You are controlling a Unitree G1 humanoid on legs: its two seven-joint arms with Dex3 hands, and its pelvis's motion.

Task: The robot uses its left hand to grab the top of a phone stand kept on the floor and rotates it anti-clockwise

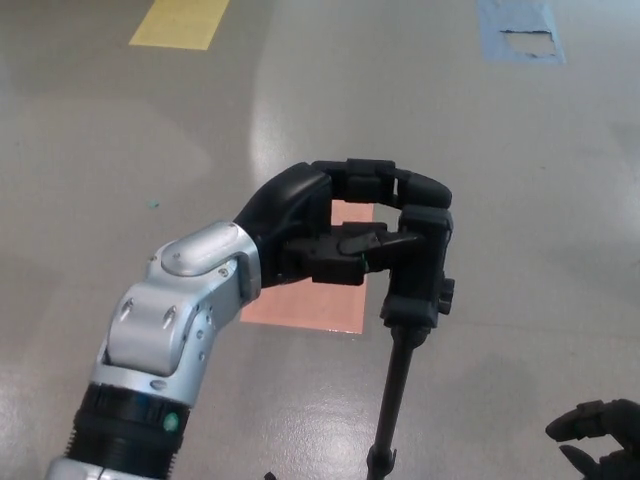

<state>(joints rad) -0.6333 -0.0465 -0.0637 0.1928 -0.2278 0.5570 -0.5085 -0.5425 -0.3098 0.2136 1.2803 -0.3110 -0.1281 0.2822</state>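
My left hand (345, 225) grips the phone stand (418, 275) head above the floor (150, 130); my right hand (600, 440) hangs low.

Black phone stand (421, 265), grey floor (520, 150)
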